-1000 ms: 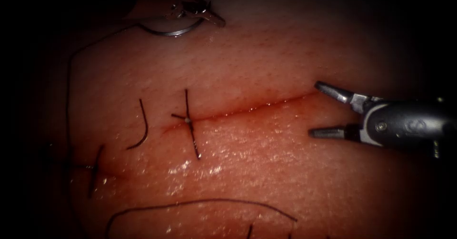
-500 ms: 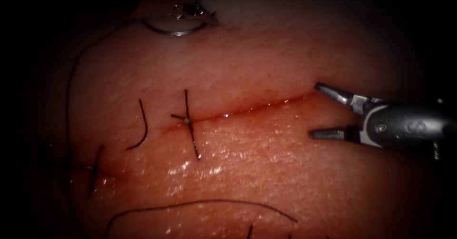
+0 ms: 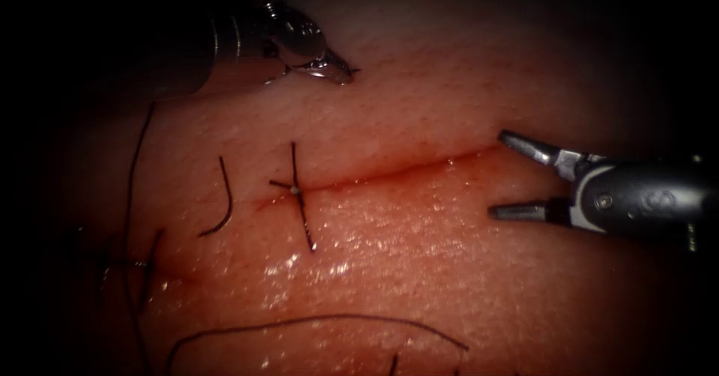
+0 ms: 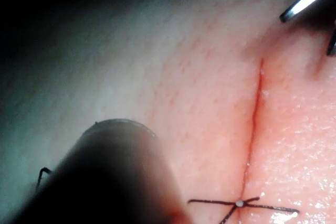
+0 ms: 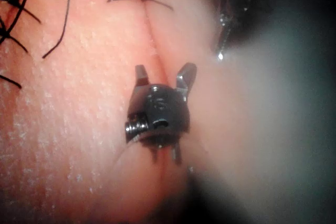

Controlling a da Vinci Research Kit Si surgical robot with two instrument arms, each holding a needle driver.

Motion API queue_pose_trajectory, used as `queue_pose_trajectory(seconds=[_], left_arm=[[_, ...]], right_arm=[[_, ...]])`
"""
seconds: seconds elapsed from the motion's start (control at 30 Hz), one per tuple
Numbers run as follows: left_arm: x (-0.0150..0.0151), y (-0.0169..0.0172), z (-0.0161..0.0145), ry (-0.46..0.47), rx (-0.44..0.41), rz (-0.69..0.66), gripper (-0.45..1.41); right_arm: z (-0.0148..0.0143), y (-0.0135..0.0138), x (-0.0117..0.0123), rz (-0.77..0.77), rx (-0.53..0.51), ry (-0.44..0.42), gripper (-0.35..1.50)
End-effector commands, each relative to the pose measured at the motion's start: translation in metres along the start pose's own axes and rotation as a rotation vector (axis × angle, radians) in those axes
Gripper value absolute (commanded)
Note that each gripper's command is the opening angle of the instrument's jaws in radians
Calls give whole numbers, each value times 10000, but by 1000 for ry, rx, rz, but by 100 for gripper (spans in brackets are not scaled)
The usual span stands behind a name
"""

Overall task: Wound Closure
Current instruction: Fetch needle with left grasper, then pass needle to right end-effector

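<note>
We see the tissue point(image 3: 449, 271) lying across the scene, with the cut point(image 3: 389, 172) running from the left up toward the right and a line of red fluid point(image 3: 419, 168) glistening along it. The right tool point(image 3: 496, 172) sits at the right end of the cut, wide open and holding nothing, one jaw on the far side of the cut and the other on the near side; its own wrist view shows this tool point(image 5: 164, 72) spread astride the cut in the same way. The left tool point(image 3: 341, 70) is far and left, well apart from the cut, and its tip is closed to a point just over the tissue. A long thread point(image 3: 129, 196) drops from under its shaft down the left side. A loose strand point(image 3: 322, 317) arcs across the near tissue. One tied stitch point(image 3: 295, 189) crosses the cut left of its middle, and it shows on the cut point(image 4: 255, 108) as a knot point(image 4: 239, 203). A curved cut end of thread point(image 3: 225, 200) lies just left of the stitch. A thin bright sliver under the left tool's wrist appears to be the needle point(image 3: 275, 79), gripped clear of the tissue; we cannot tell where along its curve.
</note>
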Motion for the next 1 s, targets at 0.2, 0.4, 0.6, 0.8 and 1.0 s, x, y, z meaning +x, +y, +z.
queue_pose_trajectory(seconds=[0.2, 0.4, 0.6, 0.8, 1.0], left_arm=[[17, 37, -29, 91, 70, 113, -45], [40, 68, -62, 292, 61, 250, -45], [50, 103, -87, 516, 35, 415, -45], [52, 125, -107, 633, 25, 546, -45], [42, 146, -125, 769, -34, 674, -45]], right_arm=[[11, 7, 1, 81, 29, 35, 131], [9, 23, 1, 173, 82, 81, 126], [14, 32, -3, 423, 135, 116, 103], [20, 35, -4, 644, 193, 152, 96], [27, 34, 0, 926, 299, 239, 93]])
